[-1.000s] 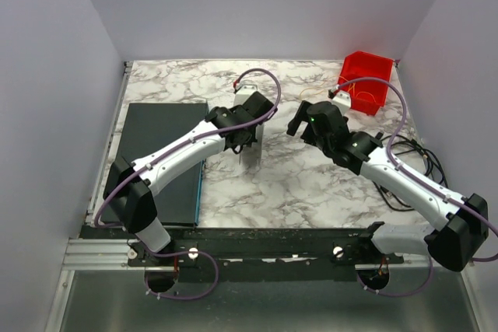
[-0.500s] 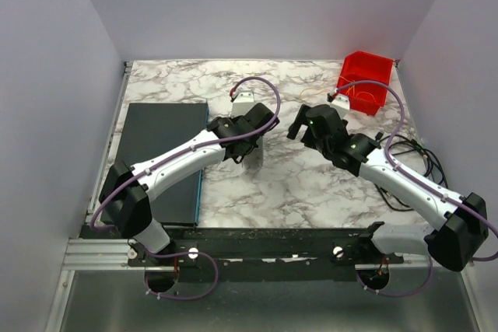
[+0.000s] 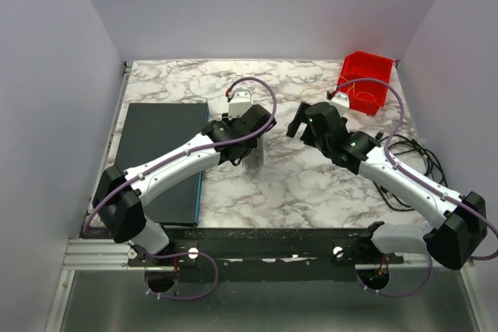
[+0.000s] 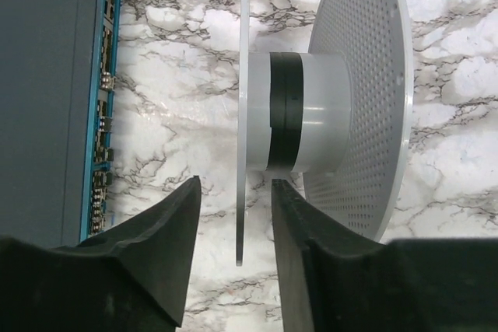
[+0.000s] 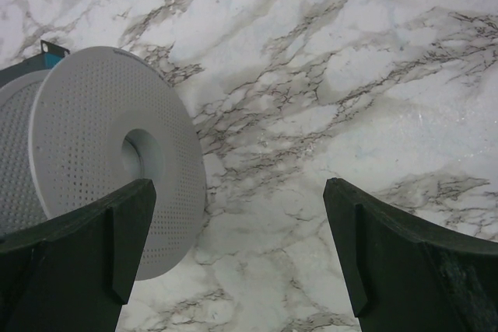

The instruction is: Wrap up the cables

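The left gripper (image 4: pixel 233 186) straddles the thin flange of the upright spool (image 4: pixel 305 114), fingers parted, not pinching it. The right gripper (image 5: pixel 240 192) hangs spread wide beside the perforated disc. The cables (image 3: pixel 306 102), faint orange-tan strands, lie on the marble near the red bin (image 3: pixel 366 82).

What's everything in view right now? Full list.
spool: 1, white with perforated flanges and a black band on the hub, standing on edge mid-table between the arms
flat box: 1, dark grey with a blue edge, left side of the table
bin: 1, red, far right corner
cords: black, tangled at the right edge, count unclear
cables: faint thin tan strand on the marble near the bin, too fine to count
table: 1, white-grey marble
hoses: purple, along both arms
left gripper: open, fingers either side of one spool flange
right gripper: wide open, beside the spool
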Action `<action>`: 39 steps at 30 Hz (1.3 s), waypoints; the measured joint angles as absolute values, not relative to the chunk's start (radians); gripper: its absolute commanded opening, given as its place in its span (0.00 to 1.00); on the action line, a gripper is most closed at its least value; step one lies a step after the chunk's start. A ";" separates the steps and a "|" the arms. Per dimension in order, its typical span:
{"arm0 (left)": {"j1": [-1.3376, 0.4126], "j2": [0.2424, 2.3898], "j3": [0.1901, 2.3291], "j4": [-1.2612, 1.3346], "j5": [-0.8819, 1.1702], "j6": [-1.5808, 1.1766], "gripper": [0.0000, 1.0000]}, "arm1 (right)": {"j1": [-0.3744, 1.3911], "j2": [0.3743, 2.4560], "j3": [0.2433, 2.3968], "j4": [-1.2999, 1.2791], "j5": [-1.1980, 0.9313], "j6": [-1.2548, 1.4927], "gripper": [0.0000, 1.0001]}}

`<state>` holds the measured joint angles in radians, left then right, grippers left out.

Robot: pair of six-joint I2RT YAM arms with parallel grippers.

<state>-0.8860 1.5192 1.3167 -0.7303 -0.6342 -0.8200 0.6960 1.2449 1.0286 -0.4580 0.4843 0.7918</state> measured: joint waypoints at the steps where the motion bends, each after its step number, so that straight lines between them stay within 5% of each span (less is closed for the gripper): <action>1: -0.886 1.518 1.316 -0.727 -0.635 -0.818 0.49 | 0.696 1.250 1.040 -0.461 0.485 0.791 1.00; 10: -0.886 1.460 1.312 -0.691 -0.637 -0.777 0.57 | 0.658 1.396 1.280 -0.507 0.540 0.760 1.00; 18: -0.886 1.394 1.319 -0.671 -0.636 -0.710 0.66 | 0.398 1.641 1.477 -0.505 0.480 0.755 0.97; 31: -0.883 1.264 1.375 -0.654 -0.628 -0.603 0.67 | 0.188 2.152 1.868 -0.437 0.376 0.762 0.68; 39: -0.868 1.243 1.395 -0.663 -0.628 -0.555 0.67 | 0.188 2.408 2.159 -0.492 0.385 0.837 0.67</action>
